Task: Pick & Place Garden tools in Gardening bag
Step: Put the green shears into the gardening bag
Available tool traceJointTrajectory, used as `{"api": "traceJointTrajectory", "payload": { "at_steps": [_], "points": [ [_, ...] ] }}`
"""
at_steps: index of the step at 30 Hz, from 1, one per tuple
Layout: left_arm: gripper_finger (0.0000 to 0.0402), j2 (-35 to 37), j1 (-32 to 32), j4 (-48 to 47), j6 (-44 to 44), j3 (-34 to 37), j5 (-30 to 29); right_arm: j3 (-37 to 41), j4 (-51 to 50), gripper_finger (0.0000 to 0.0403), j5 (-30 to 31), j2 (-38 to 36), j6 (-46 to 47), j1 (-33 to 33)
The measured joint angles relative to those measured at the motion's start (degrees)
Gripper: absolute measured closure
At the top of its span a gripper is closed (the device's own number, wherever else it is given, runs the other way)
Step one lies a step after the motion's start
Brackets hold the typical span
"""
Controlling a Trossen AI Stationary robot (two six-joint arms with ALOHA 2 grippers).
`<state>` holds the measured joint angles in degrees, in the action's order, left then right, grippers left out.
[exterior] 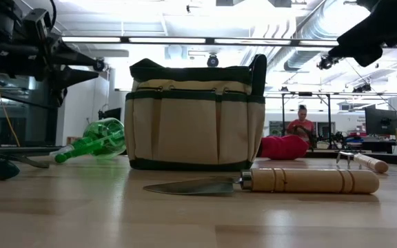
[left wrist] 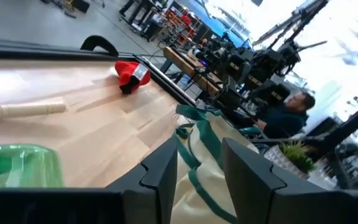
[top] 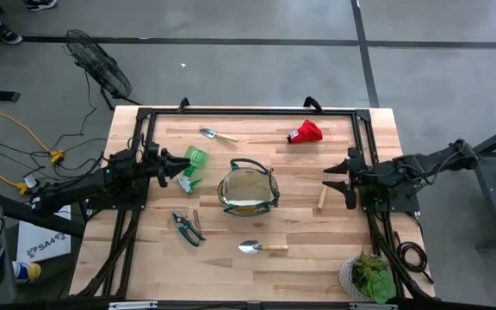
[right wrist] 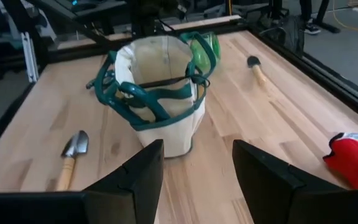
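Note:
The khaki gardening bag [top: 248, 191] with dark green trim stands upright and open on its base at the table's middle. A bright green piece [top: 194, 168] lies left of it. One silver trowel [top: 218, 134] lies toward the far edge, another [top: 263, 247] toward the near edge. The red piece [top: 305, 132] lies at the far right. Dark-handled pruning shears [top: 188, 226] lie near left. A wooden-handled tool [top: 322, 199] lies right of the bag. My left gripper [top: 182, 162] is open and empty, raised beside the green piece. My right gripper [top: 332, 179] is open and empty, raised right of the bag.
A leafy potted plant [top: 368, 274] stands at the near right corner. A dark frame [top: 248, 112] runs along the table's far, left and right sides. A person [exterior: 300, 125] sits in the room beyond the table.

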<state>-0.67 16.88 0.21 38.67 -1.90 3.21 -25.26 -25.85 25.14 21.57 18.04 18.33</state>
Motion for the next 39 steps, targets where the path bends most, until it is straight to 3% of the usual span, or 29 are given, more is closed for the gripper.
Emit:
{"api": "traceJointTrajectory", "payload": {
  "at_steps": [17,26,39],
  "points": [
    [0.0278,-0.3,0.0,-2.7,12.1,-2.1,13.0,0.0,-0.1,0.0220,0.0,0.1,1.2,0.0],
    [0.0278,-5.3,0.0,-15.3,5.0,-16.0,12.9,0.0,-0.1,0.0220,0.0,0.1,1.2,0.0],
    [0.0278,-27.3,-0.5,-33.1,-0.5,-36.2,11.5,0.0,-0.1,0.0220,0.0,0.1,1.2,0.0]
  ]
}}
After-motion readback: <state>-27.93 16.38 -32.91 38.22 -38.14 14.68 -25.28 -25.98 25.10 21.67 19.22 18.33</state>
